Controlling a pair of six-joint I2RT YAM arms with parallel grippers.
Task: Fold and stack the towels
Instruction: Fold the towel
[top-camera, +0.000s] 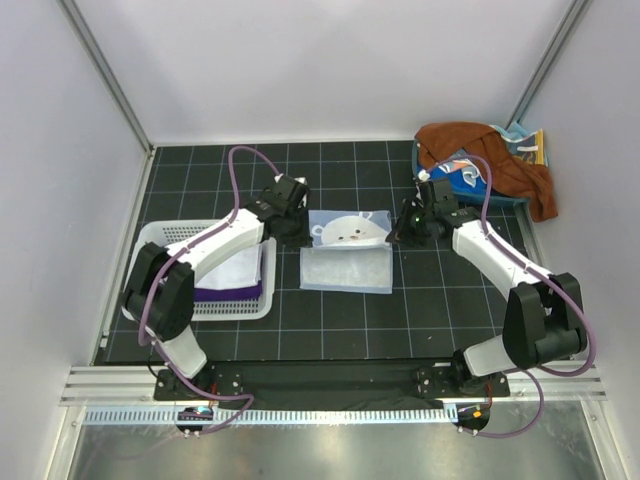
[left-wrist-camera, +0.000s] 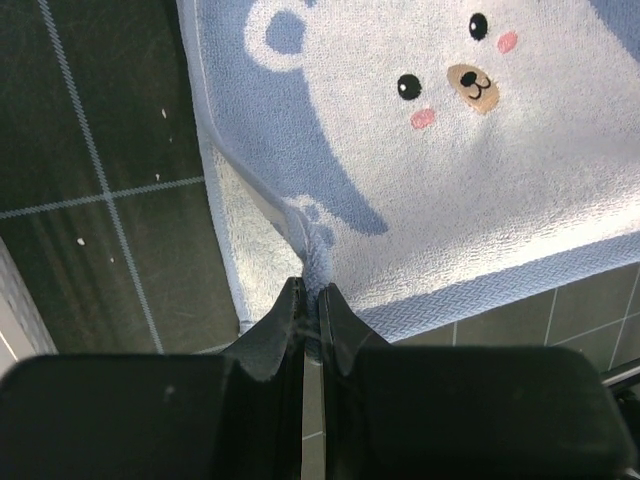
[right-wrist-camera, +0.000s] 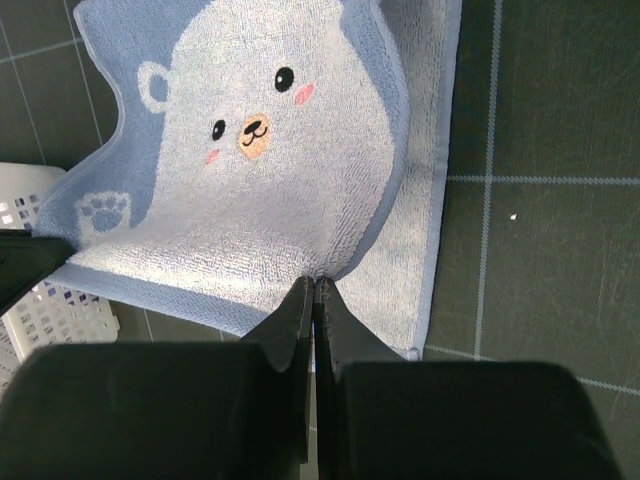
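light blue terry towel with white bear face (top-camera: 347, 252) on dark gridded mat (top-camera: 400, 320), left gripper (left-wrist-camera: 309, 292) clamped tight on its left edge, right gripper (right-wrist-camera: 312, 285) clamped tight on its right edge

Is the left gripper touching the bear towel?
Touching. The left wrist view shows the left gripper shut, pinching a bunched fold of the bear towel.

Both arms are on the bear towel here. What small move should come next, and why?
The left tool and right tool are each shut on the bear towel, at opposite side edges, and its bear half sits beyond a flat pale half. I would likely carry both in step toward the near side, laying the held part over the pale half.
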